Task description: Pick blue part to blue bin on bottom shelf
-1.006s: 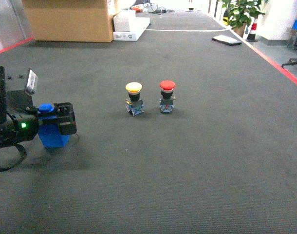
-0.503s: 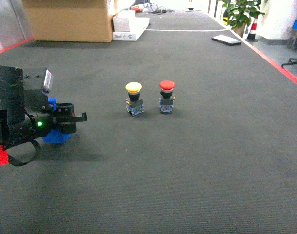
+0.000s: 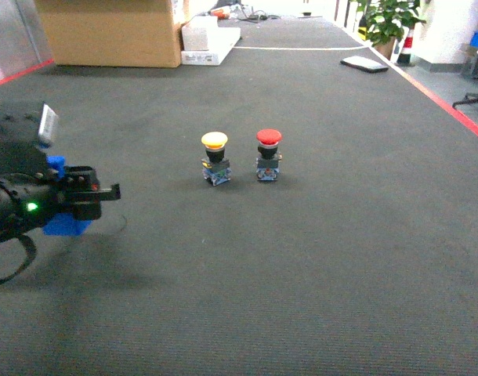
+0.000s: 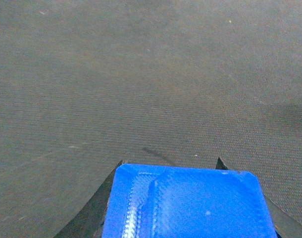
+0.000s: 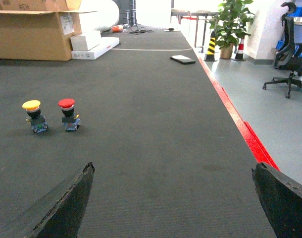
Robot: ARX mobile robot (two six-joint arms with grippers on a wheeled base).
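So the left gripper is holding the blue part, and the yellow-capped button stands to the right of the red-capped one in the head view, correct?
Not quite. The head view shows the yellow-capped button standing to the left of the red-capped button, not the right. The rest holds: the left gripper has the blue part in its grip.

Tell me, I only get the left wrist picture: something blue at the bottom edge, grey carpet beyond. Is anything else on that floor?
Observer: Yes. The head view shows a yellow-capped push button standing on the carpet, with a red-capped push button just to its right.
Operator: Is the blue thing near them?
Observer: No. The blue part is at the far left of the head view, gripped by the left gripper, well apart from both buttons.
Operator: And the other arm?
Observer: The right wrist view shows the right gripper open, its fingers spread wide with nothing between them.
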